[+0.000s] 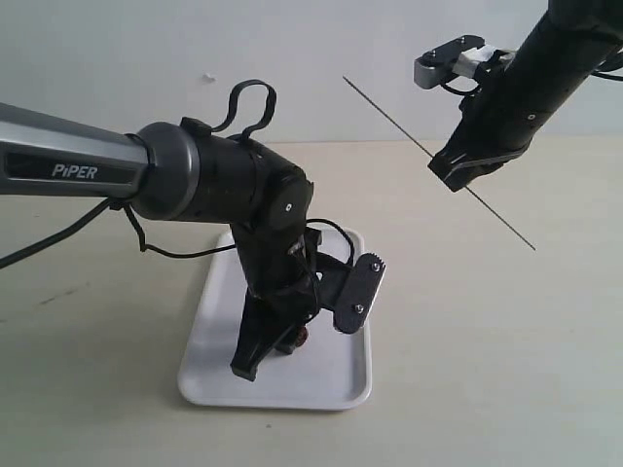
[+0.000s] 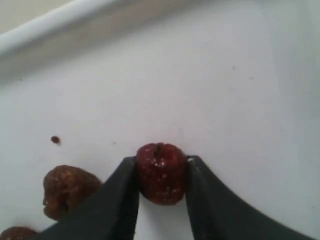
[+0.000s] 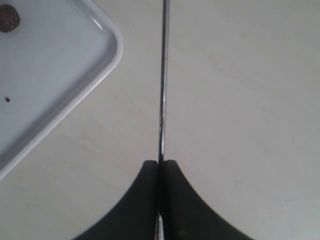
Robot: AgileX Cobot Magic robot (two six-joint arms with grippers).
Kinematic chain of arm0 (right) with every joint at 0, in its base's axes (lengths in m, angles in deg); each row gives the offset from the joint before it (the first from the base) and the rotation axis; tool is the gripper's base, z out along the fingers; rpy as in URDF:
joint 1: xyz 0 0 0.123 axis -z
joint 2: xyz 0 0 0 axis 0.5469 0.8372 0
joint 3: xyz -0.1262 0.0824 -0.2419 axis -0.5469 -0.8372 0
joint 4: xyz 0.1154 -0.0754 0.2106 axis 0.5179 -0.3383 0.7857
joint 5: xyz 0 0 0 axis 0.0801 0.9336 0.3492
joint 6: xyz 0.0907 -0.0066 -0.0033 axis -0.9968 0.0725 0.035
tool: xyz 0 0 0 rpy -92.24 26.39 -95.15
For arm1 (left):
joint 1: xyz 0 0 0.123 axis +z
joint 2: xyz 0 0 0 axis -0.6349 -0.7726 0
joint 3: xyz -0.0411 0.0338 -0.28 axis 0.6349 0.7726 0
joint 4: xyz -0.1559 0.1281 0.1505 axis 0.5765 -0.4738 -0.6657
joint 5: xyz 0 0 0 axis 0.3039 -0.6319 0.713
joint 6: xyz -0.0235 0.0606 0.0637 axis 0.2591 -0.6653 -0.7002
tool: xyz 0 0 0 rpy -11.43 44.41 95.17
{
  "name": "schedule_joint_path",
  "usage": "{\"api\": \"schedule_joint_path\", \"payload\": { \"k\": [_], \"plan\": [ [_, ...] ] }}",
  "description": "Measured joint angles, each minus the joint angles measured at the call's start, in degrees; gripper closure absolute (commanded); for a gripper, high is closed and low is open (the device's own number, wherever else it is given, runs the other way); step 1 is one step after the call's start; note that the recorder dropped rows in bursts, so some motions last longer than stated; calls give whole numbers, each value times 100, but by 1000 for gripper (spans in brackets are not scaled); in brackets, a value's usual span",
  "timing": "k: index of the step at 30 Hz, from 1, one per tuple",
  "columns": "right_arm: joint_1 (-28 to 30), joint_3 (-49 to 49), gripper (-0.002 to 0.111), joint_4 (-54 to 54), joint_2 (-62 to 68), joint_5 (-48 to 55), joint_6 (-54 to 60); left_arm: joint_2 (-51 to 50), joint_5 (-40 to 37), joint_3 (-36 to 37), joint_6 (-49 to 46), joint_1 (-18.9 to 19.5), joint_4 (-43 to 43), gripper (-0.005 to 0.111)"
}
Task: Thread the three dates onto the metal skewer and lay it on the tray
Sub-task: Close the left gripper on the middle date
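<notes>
Pale tabletop [image 1: 506,370], white tray [image 1: 336,384] | left gripper [image 2: 161,161] clamped on one date [image 2: 161,175] | right gripper [image 3: 160,164] pinching metal skewer [image 3: 162,75] aloft | skewer bare, nothing threaded, lay-down pending

Glossy tray [image 2: 240,75], wrinkled dates [image 2: 161,172]

Exterior view high, oblique; both wrist views close, downward, sharing the tray [image 1: 336,384].
</notes>
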Motion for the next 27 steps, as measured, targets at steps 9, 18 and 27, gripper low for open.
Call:
{"api": "schedule_joint_path", "payload": {
  "k": [9,18,27],
  "plan": [
    [0,0,108,0,0,0,0,0,0,0,0,0,0,71],
    [0,0,108,0,0,0,0,0,99,0,-42,0,-11,71],
    [0,0,108,0,0,0,0,0,99,0,-247,0,-11,72]
  ]
}}
